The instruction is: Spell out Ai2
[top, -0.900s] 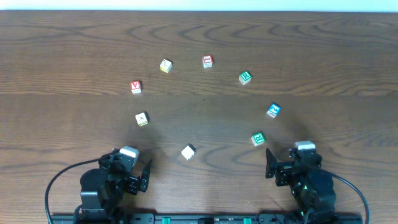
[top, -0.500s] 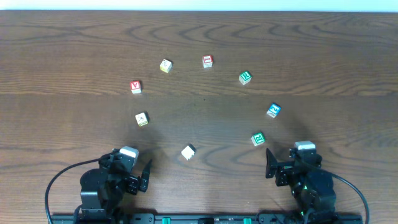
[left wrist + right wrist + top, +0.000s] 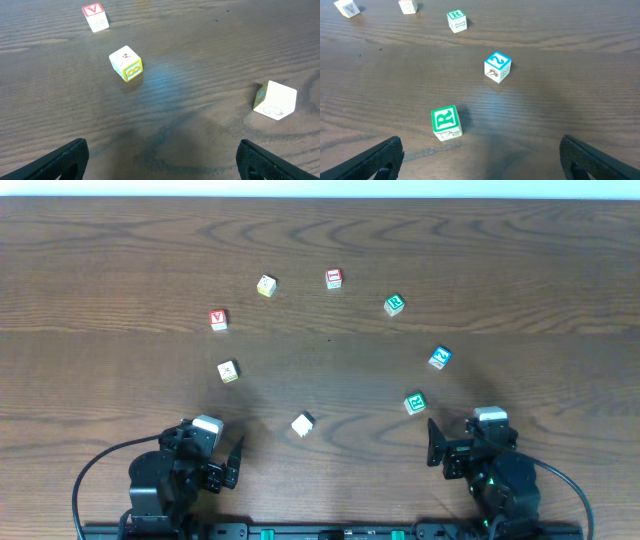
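Observation:
The red "A" cube (image 3: 218, 319) lies at the left and shows far ahead in the left wrist view (image 3: 95, 16). The red "I" cube (image 3: 334, 278) lies at the back middle, at the top edge of the right wrist view (image 3: 408, 6). The blue "2" cube (image 3: 440, 358) lies at the right, ahead of centre in the right wrist view (image 3: 497, 66). My left gripper (image 3: 212, 444) (image 3: 162, 161) is open and empty near the front edge. My right gripper (image 3: 468, 432) (image 3: 481, 156) is open and empty, just short of the green "R" cube.
A green "R" cube (image 3: 415, 402) (image 3: 446, 121) sits close in front of my right gripper. Another green cube (image 3: 394, 304) is at the back right. Two yellow-marked cubes (image 3: 266, 285) (image 3: 228, 371) lie on the left. A plain white cube (image 3: 303, 424) (image 3: 275, 100) is front middle.

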